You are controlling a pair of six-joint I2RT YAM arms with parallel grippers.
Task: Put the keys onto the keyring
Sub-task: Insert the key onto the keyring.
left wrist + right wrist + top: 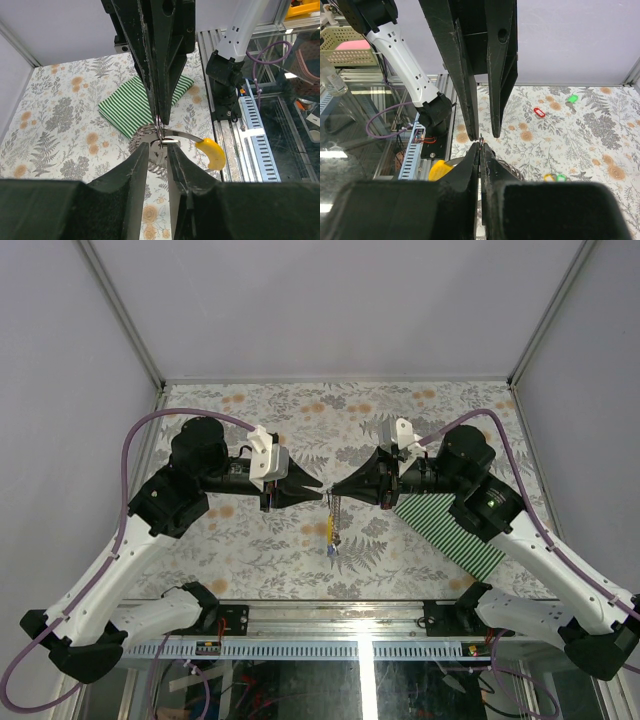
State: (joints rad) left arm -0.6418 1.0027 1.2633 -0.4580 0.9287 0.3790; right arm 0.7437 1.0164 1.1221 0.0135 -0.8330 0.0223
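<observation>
My right gripper [337, 490] is shut on the thin silvery keyring [158, 123] and holds it above the table's middle; its shut tips also show in its own wrist view [481, 144]. A coiled chain [145, 132] and a yellow-headed key [212, 153] hang from the ring; the yellow head also shows from above [328, 530]. My left gripper [320, 486] faces it tip to tip, and its tips [160, 146] stand slightly apart just below the ring, with a small silvery piece between them. A red key [539, 112], a green key [572, 99] and a yellow and green pair [555, 177] lie on the table.
A green-and-white striped mat [450, 530] lies on the floral tabletop under the right arm, also seen in the left wrist view [130, 102]. Metal rails and cable trays run along the near edge [350, 645]. Grey walls enclose the table.
</observation>
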